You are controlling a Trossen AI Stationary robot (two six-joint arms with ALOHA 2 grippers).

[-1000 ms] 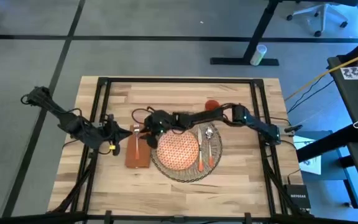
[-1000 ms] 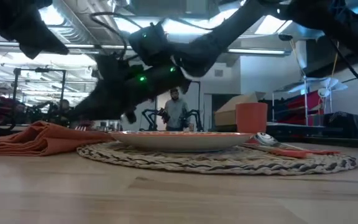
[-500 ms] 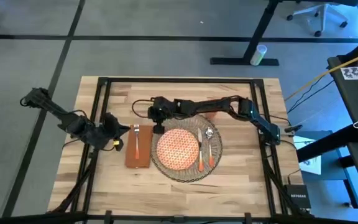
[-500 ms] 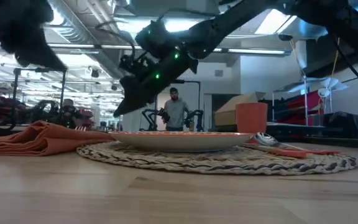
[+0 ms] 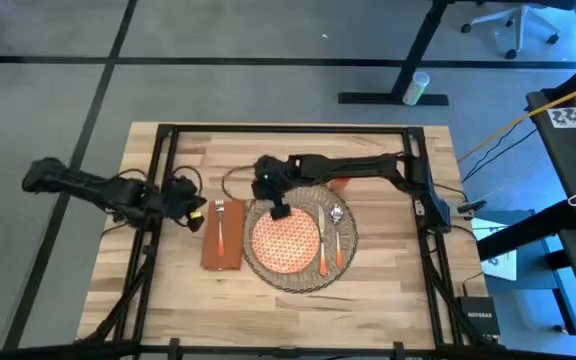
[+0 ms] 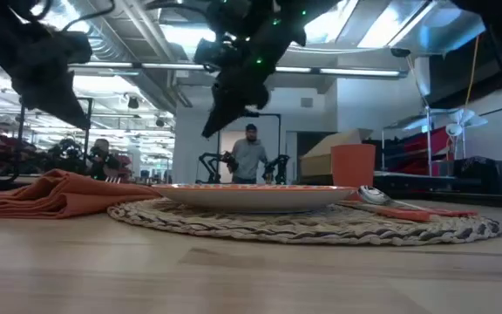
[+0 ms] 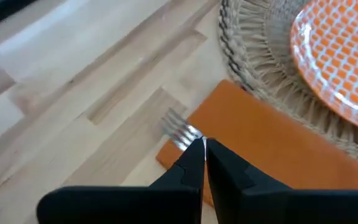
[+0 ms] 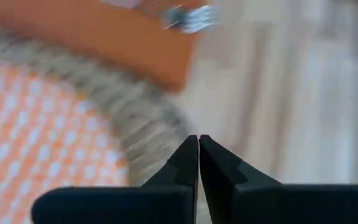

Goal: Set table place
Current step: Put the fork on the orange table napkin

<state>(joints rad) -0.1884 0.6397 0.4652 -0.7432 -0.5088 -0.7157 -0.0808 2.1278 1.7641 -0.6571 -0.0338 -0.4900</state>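
Observation:
A round woven placemat [image 5: 310, 277] lies mid-table with the orange patterned plate [image 5: 286, 240] on it. A spoon [image 5: 337, 228] and a knife [image 5: 322, 245] rest on the mat's right side. The rust napkin [image 5: 221, 250] lies left of the mat, and the fork [image 5: 220, 224] lies on it. The orange cup [image 6: 353, 166] stands behind the mat, partly under my right arm. My right gripper [image 5: 279, 210] hangs shut above the plate's far-left rim. My left gripper [image 5: 197, 211] hovers shut just left of the napkin's far end, above the fork tines [image 7: 180, 127].
The black frame rails [image 5: 158, 160] run along the table's left, right and far sides. Bare planks [image 5: 268, 310] lie in front of the mat. In the low view a person [image 6: 249, 157] stands far off in the room behind the table.
My right gripper has risen from low beside the napkin and the plate's left rim, and has moved toward the table's right, over the plate's far-left rim. My left gripper has edged right toward the napkin. The place's things have stayed where they were.

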